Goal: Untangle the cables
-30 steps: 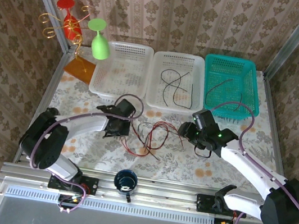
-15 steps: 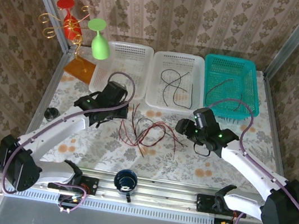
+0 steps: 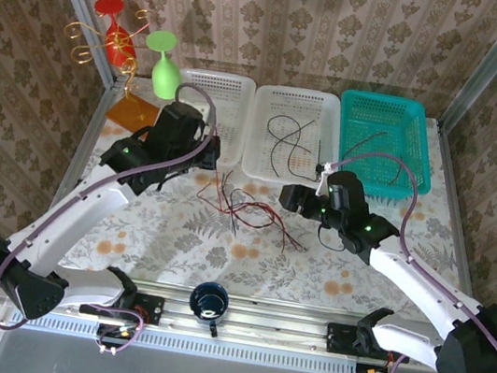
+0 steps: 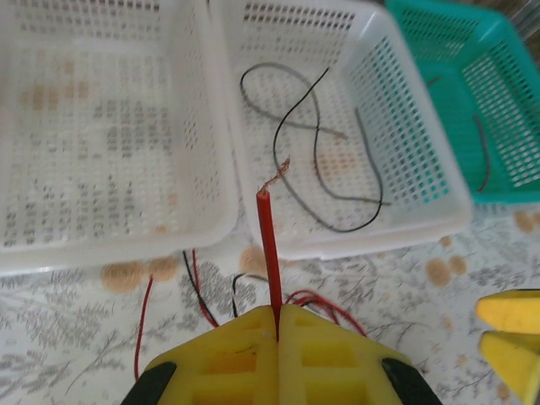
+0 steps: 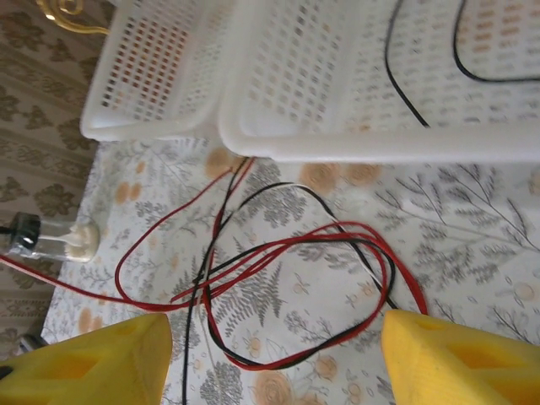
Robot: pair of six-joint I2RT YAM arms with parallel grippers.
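A loose tangle of red and black cables lies on the flowered cloth in front of the white baskets. My left gripper hovers at its left end, near the gap between the two white baskets. It is shut on one red cable, whose bare end sticks up past the closed yellow fingers. My right gripper is at the tangle's right side, open. Its yellow fingers straddle the red and black loops from above without touching them.
Three baskets line the back: an empty white one, a white one holding black cables, and a teal one with two dark cables. A glass rack stands back left. A dark cup sits at the near edge.
My left arm has swung up and back toward the white baskets with the red cable pinched, dragging the tangle back. My right gripper has shifted left over the loops.
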